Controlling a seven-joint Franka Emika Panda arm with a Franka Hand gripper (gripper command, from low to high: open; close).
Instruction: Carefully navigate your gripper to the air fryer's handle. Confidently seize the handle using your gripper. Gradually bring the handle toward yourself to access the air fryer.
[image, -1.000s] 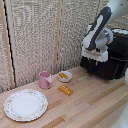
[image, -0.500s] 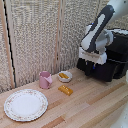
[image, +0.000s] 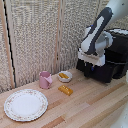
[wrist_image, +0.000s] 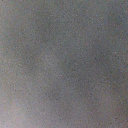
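The black air fryer (image: 117, 56) stands at the exterior view's right, at the back of the wooden table. My gripper (image: 92, 67) hangs from the white-and-black arm right against the fryer's lower front. Its dark fingers merge with the black drawer front, so I cannot tell whether they are open or shut. The handle is hidden behind the gripper. The wrist view is a uniform grey blur with nothing recognisable.
A pink mug (image: 45, 79), a small white bowl (image: 64, 76) with something yellow in it and an orange piece (image: 65, 90) lie to the exterior view's left of the fryer. A patterned plate (image: 26, 104) sits front left. A woven screen (image: 35, 35) backs the table (image: 95, 107).
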